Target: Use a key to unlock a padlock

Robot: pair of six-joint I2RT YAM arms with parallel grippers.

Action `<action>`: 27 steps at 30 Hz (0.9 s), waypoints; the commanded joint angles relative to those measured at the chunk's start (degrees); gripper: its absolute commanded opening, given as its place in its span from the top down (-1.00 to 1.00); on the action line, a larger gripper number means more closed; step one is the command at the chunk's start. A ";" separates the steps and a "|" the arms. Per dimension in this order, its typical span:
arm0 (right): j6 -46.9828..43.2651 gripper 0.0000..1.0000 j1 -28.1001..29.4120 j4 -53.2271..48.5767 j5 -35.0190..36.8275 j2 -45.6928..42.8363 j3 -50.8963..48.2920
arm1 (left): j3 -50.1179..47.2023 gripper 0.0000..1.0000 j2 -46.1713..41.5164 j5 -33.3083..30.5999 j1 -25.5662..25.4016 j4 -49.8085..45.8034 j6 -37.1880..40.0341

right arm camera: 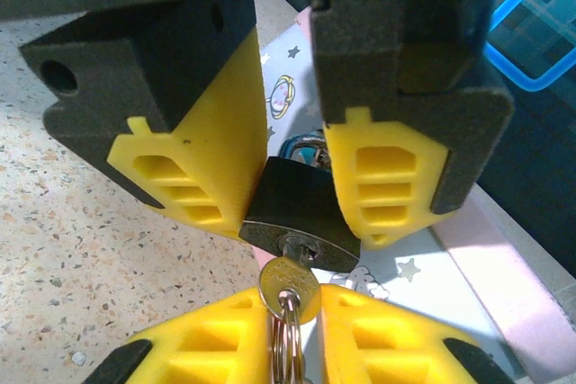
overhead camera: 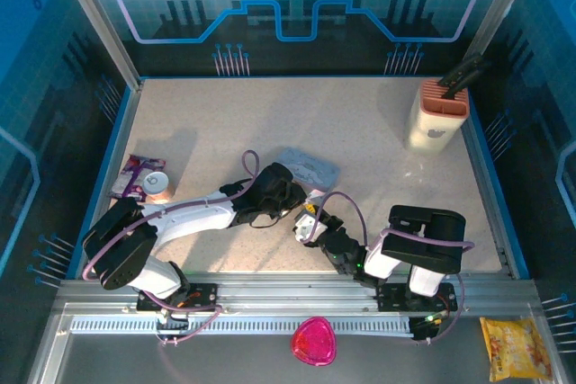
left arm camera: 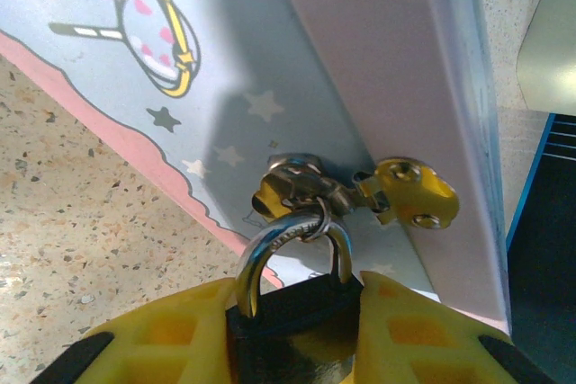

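Observation:
The small black padlock (left arm camera: 297, 312) sits between the yellow fingers of my left gripper (left arm camera: 297, 343), which is shut on its body. Its metal shackle (left arm camera: 261, 254) passes through the yellow hasp (left arm camera: 409, 191) of the pastel cartoon tin (left arm camera: 270, 60). From the right wrist, the padlock (right arm camera: 297, 204) shows its keyhole with the key (right arm camera: 290, 283) pushed in. My right gripper (right arm camera: 292, 334) is part open around the key's round head, with a key ring hanging below. From above, both grippers (overhead camera: 279, 197) (overhead camera: 310, 219) meet beside the tin (overhead camera: 308, 166).
A cream holder with dark handles (overhead camera: 438, 114) stands at the back right. A purple packet and a small round tub (overhead camera: 144, 182) lie at the left. A pink object (overhead camera: 312, 341) and a yellow snack bag (overhead camera: 515, 348) rest in front of the table.

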 commanded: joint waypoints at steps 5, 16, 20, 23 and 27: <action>3.35 0.66 0.75 3.57 -2.17 0.02 2.19 | 1.73 0.99 1.01 1.91 -1.78 2.86 -1.11; 9.34 0.85 0.14 1.00 -4.83 -1.33 2.04 | 1.69 1.00 2.21 2.08 -2.39 3.41 -1.50; 14.17 0.87 -0.21 -0.61 -6.05 -3.12 1.46 | 1.44 1.00 2.98 2.30 -2.57 4.35 -1.92; 18.66 0.91 -0.75 -2.06 -7.57 -4.96 0.98 | 1.16 1.00 3.23 2.45 -2.74 5.13 -2.16; 21.72 0.94 -1.03 -5.17 -8.76 -6.53 1.03 | 1.39 1.00 3.62 2.52 -2.70 5.23 -1.95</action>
